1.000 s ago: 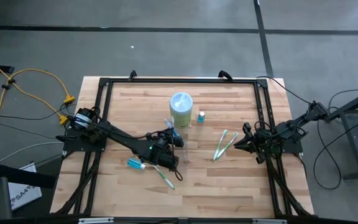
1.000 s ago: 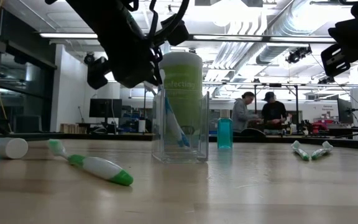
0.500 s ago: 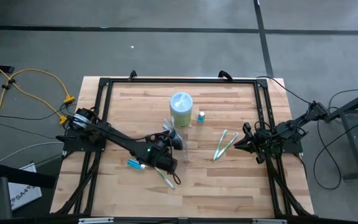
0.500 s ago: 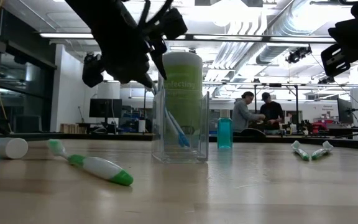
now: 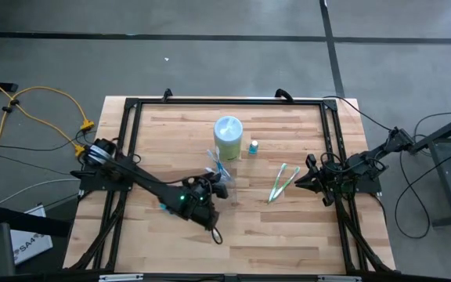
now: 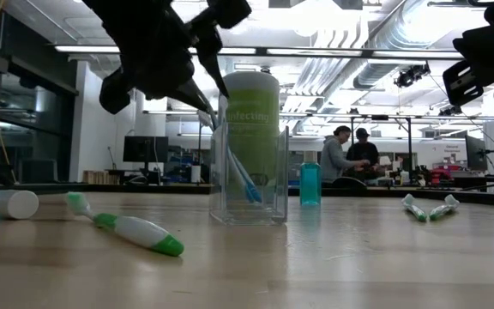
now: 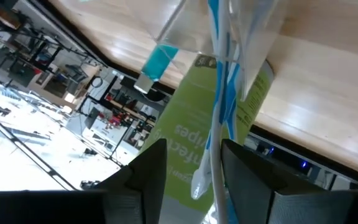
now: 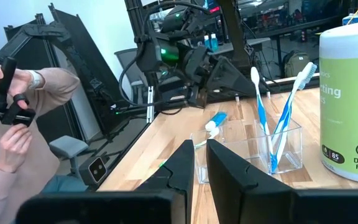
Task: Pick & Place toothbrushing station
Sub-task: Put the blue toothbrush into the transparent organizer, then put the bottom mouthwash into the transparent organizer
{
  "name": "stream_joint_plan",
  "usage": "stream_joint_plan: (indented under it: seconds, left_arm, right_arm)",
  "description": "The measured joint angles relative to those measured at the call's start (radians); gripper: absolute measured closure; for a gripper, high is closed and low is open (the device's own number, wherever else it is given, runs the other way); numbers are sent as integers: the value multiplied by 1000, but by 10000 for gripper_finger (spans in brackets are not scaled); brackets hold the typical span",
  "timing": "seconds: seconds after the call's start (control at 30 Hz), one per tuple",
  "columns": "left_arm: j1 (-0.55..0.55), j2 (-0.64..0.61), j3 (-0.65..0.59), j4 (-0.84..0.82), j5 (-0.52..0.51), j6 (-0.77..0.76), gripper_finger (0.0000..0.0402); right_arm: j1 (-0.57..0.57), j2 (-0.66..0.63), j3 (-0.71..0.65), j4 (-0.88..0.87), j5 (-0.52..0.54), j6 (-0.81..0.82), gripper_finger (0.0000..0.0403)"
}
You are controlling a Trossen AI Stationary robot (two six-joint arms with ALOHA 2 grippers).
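My left gripper (image 6: pixel 200 64) spread, empty, above tumbler (image 6: pixel 248 174) mid-table. Two blue brushes (image 8: pixel 278 134) stand inside. Green brush (image 6: pixel 127 227) lies beside: light, slick, stiff; grip mid-handle. Right gripper (image 5: pixel 302 178) parked, fingers pinched together.

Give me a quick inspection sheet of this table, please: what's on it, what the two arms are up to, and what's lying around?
Surface: wooden table, black frame around it.
Job's things: clear tumbler holding two blue toothbrushes; green toothbrush and toothpaste tube lying flat; two green toothbrushes near the right arm.
Clutter: green wipes canister, small teal bottle.
Grippers: left gripper open just above the tumbler; right gripper shut, waiting at the table's right.
Cables: yellow cable on the floor.
Surroundings: two people at benches; a person's hands nearby.
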Motion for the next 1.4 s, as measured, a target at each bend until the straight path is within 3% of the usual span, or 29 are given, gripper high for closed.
stream_joint_plan:
  seconds: [0.53,1.07,1.4]
  left_arm:
    - [11,-50,0,-144,184,-246,256]
    - [-40,-50,14,-169,205,-327,256]
    - [-50,-50,128,-425,402,-737,256]
  right_arm:
    - [0,0,0,0,0,0,366]
    - [0,0,0,0,0,0,366]
    - [0,0,0,0,0,0,366]
